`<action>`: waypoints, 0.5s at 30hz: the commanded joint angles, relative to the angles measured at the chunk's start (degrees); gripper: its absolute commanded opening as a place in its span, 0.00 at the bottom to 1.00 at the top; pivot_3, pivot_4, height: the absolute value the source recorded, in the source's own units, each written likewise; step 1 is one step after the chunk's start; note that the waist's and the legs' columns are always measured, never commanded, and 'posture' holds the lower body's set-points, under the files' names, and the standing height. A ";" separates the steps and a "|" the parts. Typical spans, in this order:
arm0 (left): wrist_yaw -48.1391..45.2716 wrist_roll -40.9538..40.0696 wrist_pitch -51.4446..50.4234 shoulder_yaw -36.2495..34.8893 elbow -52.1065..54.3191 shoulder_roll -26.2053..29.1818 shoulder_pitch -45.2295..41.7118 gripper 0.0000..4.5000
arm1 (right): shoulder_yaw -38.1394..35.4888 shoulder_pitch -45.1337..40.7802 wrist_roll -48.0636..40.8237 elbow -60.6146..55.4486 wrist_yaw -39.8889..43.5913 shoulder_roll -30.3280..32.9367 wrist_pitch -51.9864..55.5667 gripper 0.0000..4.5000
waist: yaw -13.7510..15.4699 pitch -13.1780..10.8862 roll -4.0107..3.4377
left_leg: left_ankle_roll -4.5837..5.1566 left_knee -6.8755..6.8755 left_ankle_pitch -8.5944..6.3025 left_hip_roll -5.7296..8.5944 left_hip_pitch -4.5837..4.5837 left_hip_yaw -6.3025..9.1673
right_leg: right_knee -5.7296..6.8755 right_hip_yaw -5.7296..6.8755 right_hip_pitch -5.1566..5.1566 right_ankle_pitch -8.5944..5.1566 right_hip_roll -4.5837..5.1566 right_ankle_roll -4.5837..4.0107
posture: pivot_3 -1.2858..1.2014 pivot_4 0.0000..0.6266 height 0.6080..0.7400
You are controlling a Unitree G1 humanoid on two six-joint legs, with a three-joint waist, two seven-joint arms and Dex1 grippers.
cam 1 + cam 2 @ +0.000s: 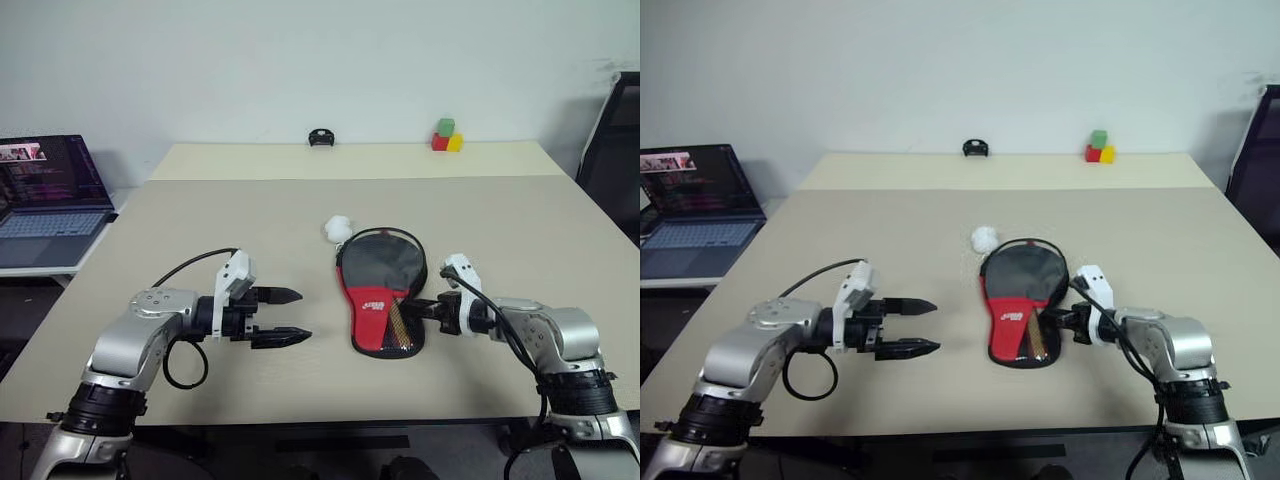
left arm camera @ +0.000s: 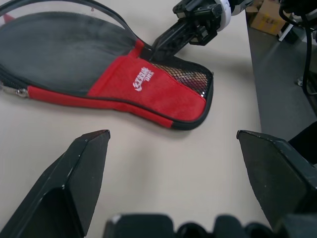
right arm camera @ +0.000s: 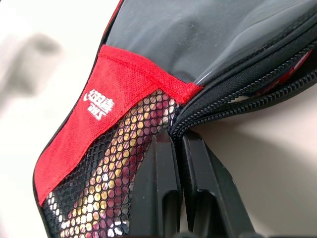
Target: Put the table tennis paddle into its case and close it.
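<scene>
**Case part unzipped on table**

The soft, paddle-shaped case (image 1: 383, 290) lies flat mid-table: black fabric, red mesh pocket, zipper edge gaping. Through the mesh the paddle (image 3: 106, 181) handle shows dimly; its face shows through the clear window. Right gripper (image 1: 420, 307), fingers together, meets the case's zipper edge. Left gripper (image 1: 290, 316) gapes, well apart from the case.

Left gripper (image 1: 288, 317) with its 2 black fingers spread wide, pointing toward the right arm, right gripper (image 1: 418, 306) with fingers pressed together, angled inward toward the left, both forearms low.
</scene>
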State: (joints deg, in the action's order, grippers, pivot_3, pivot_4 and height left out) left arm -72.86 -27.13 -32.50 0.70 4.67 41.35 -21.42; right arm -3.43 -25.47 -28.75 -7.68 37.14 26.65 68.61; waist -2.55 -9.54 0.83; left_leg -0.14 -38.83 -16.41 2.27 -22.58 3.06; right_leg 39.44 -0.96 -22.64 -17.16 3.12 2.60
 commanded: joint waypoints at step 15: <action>0.27 -1.67 -0.69 0.52 3.24 0.54 -0.20 1.00 | -11.03 9.12 -9.26 -18.45 -10.32 -6.63 14.71 0.00 | 0.74 0.00 0.00 | 0.01 0.02 0.00 0.01 -0.04 0.04 | -0.09 0.03 0.02 0.00 0.00 0.00 | 0.52 0.24 1.00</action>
State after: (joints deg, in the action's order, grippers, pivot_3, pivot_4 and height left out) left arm -72.62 -27.85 -33.37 1.81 6.21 41.38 -20.94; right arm -13.12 -16.53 -35.85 -22.92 27.46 20.98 82.06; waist -1.80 -9.54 0.83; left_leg -0.13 -38.80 -16.41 2.28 -22.62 3.10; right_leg 39.35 -0.93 -22.62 -17.16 3.12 2.60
